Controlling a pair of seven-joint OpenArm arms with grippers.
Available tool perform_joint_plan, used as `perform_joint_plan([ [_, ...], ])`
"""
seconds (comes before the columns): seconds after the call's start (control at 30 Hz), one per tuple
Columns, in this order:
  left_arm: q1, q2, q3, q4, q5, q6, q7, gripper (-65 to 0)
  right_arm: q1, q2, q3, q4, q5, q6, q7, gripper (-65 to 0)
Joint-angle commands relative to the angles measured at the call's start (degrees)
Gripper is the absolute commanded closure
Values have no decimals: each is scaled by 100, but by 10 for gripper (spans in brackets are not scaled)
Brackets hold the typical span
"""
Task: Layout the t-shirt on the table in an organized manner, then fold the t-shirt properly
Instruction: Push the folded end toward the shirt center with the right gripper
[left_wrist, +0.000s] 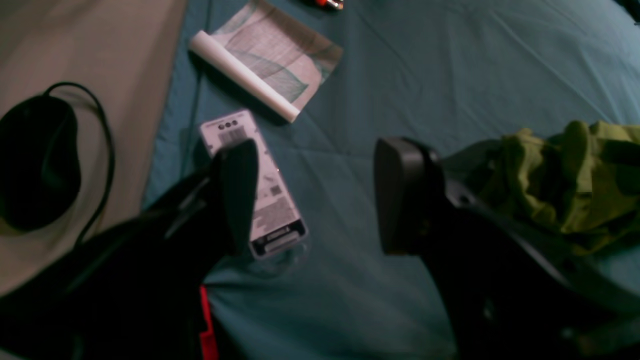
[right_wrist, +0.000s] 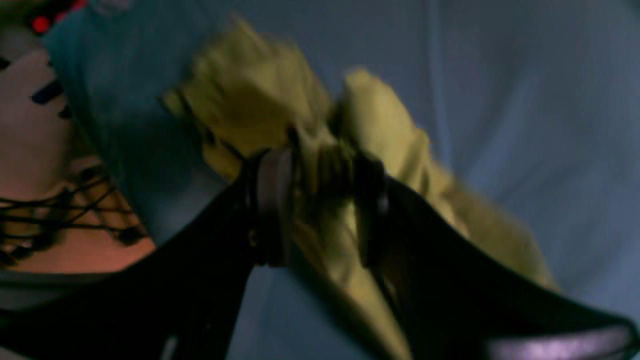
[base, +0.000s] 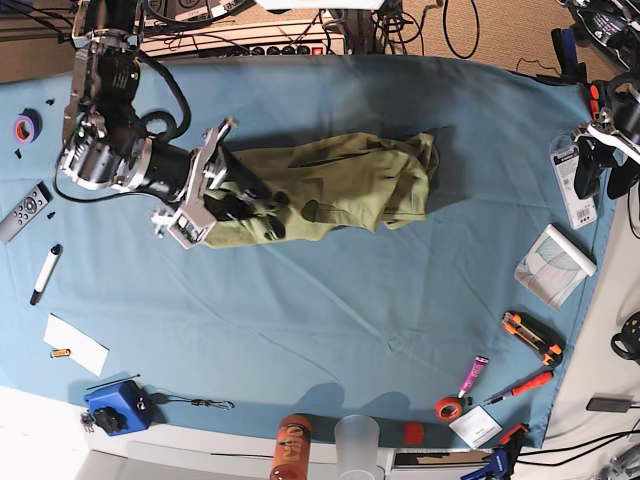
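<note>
The olive-green t-shirt (base: 340, 185) lies bunched and crumpled on the teal-blue table (base: 320, 330), stretched from the middle toward the left. My right gripper (base: 248, 205) is at the shirt's left end, part open above it. In the right wrist view the gripper (right_wrist: 320, 205) is part open, with the green cloth (right_wrist: 250, 95) seen below between both pads. My left gripper (base: 603, 175) is at the table's right edge, well away from the shirt. In the left wrist view it (left_wrist: 320, 200) is open and empty, with the shirt (left_wrist: 565, 185) to its right.
A white packaged item (left_wrist: 277, 210) lies under the left gripper and a rolled leaflet (left_wrist: 270, 55) beyond it. A remote (base: 25, 210), a marker (base: 45, 272) and purple tape (base: 27, 125) lie at the left. A utility knife (base: 530, 335), an orange bottle (base: 290, 445) and a cup (base: 358, 440) sit near the front edge.
</note>
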Motion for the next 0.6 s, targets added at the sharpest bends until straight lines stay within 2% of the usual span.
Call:
perform_joint_plan([
  [0.0, -13, -83, -17, 92, -122, -17, -146, -369, 111, 70, 31, 229, -31, -12, 138, -205],
  [0.17, -13, -83, -17, 92, -125, -15, -144, -369, 157, 68, 31, 529, -428, -12, 278, -176],
  [0.33, -13, -83, -17, 92, -125, -17, -144, -369, 157, 68, 42, 529, -866, -12, 289, -175],
  [0.43, -13, -83, -17, 92, -125, -15, -144, -369, 157, 68, 315, 529, -1182, -12, 457, -165],
  [0.5, -13, -83, -15, 92, -127, -15, -144, -369, 155, 66, 671, 529, -1279, -44, 485, -77],
  [0.53, -13, -83, -13, 92, -127, -15, -144, -369, 151, 68, 866, 525, -1274, -103, 481, -6],
  [0.57, -13, -83, 4, 92, -138, -15, -144, -369, 136, 66, 1056, 509, -1270, -151, 492, 0],
])
